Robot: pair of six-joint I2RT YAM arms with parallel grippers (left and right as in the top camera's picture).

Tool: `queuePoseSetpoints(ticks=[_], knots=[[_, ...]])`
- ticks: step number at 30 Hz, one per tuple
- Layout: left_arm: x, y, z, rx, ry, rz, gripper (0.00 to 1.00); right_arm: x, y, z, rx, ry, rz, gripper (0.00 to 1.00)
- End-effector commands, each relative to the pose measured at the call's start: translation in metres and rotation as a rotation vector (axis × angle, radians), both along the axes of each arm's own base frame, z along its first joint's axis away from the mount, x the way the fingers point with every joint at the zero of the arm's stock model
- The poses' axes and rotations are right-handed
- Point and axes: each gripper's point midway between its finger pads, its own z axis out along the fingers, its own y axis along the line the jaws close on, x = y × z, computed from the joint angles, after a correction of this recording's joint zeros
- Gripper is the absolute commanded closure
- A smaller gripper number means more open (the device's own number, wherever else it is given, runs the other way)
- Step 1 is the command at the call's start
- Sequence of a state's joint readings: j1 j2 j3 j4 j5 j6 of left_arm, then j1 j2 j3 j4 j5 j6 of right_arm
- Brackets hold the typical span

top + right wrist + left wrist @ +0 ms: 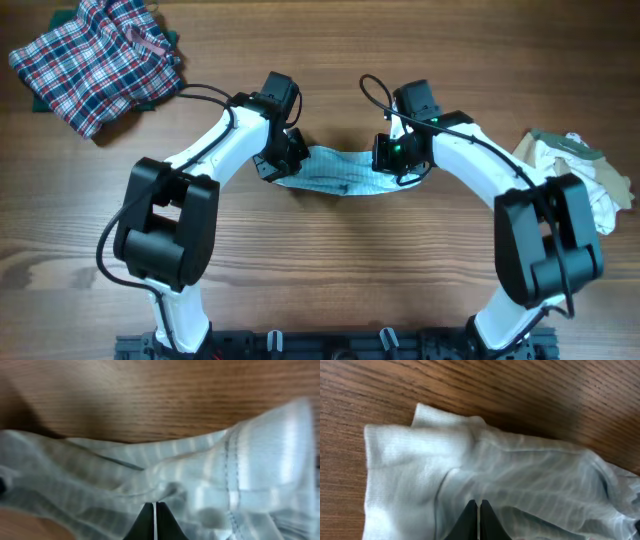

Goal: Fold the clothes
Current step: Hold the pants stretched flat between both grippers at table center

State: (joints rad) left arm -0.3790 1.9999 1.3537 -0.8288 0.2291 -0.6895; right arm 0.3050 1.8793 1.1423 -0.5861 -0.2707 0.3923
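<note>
Brown wooden table (330, 270) fills the view, with bare boards around the middle. The striped garment (335, 172), thin and pale blue-white, is at the centre of the table, stretched between the two arms and sagging a little in its middle. The left gripper (283, 160) has its fingers closed together on one end of the cloth, near a plain white hem (390, 460). The right gripper (393, 155) is clamped the same way on the other end, beside a stitched seam (230, 475).

To do this step well, I think both arms should draw apart evenly and at equal height, so that the wrinkles go out before the cloth is laid flat. The pull should be gentle, because such thin cloth can slip from the fingers or twist.

For room, the plaid garment (95, 60) lies at the far left corner and the beige and white pile (575, 170) at the right side, close to the right arm. Both are well apart from the striped one. The freest space is the bare wood in front, between the arms.
</note>
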Motion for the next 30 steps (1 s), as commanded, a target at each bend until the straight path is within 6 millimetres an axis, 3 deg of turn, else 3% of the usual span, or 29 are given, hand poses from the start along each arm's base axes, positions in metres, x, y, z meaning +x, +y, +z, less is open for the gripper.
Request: queuePoseSetpoints(ticks=[1,12,16,20,26,30], knots=[[-0.003,0.000,-0.009,0.009,0.015,-0.004,0.96,-0.007,0.003,-0.016,0.005,0.056,0.000,0.96],[-0.007,0.002,-0.020,0.021,0.046,-0.004,0.96,0.016,0.002,-0.014,-0.017,-0.045,-0.005,0.92],[-0.007,0.002,-0.020,0.021,0.046,-0.005,0.95,0.027,0.004,-0.023,-0.011,-0.078,-0.009,0.92],[-0.006,0.002,-0.020,0.024,0.044,-0.004,0.94,0.030,-0.019,-0.048,-0.141,-0.060,-0.093,0.93],[-0.001,0.016,-0.022,0.106,0.013,0.002,0.91,0.028,-0.049,-0.053,-0.264,-0.045,-0.162,0.93],[0.002,0.038,-0.024,0.225,-0.010,0.009,0.90,0.026,-0.069,-0.054,-0.312,-0.026,-0.193,0.93]])
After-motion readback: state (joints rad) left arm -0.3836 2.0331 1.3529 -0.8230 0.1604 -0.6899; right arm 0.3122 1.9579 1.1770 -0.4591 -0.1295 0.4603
